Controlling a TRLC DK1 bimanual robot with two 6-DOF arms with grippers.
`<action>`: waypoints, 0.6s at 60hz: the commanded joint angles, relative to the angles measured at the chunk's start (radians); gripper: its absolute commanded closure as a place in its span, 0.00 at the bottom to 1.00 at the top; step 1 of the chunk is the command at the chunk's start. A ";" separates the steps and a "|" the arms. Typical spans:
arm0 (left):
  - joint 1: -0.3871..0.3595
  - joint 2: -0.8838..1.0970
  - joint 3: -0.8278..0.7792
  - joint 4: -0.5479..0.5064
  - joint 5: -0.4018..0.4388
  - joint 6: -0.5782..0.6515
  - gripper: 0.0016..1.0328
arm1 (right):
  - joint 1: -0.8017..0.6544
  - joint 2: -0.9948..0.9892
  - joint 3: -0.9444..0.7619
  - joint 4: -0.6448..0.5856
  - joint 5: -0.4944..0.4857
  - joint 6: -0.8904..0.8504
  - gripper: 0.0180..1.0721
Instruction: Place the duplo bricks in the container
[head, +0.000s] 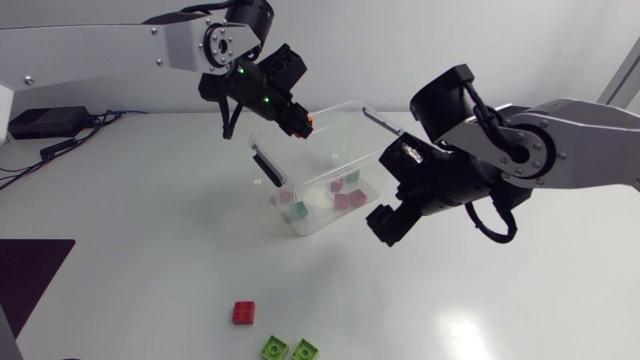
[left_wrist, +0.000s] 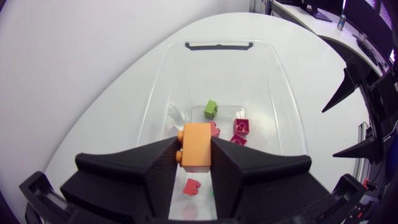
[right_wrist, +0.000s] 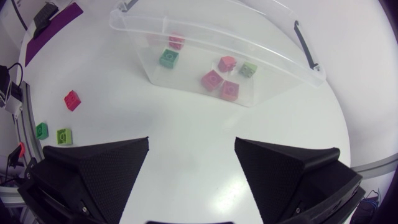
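Left tool (left_wrist: 194, 163) clamps orange brick (left_wrist: 198, 144) above clear container (left_wrist: 160, 93) holding pink and green bricks (right_wrist: 212, 79); right tool (right_wrist: 191, 148) stands apart.

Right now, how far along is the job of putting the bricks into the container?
Done: several bricks lie in the container. In hand: the left gripper holds an orange brick above it. Left: a red brick and two green bricks on the table. The right gripper is open and empty.

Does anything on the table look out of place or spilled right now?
Nothing spilled or damaged. Only a red brick and two green bricks lie on the table outside the container, not yet put in.
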 joint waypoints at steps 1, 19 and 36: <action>0.006 0.028 0.034 0.014 0.016 -0.018 0.53 | 0.013 0.021 -0.016 0.013 0.009 0.006 0.05; 0.024 0.015 0.033 0.014 0.011 -0.018 0.04 | 0.057 0.055 -0.007 0.026 0.040 0.015 0.05; 0.104 -0.097 -0.013 0.013 0.012 -0.021 0.04 | 0.085 0.060 0.004 0.026 0.058 0.029 0.05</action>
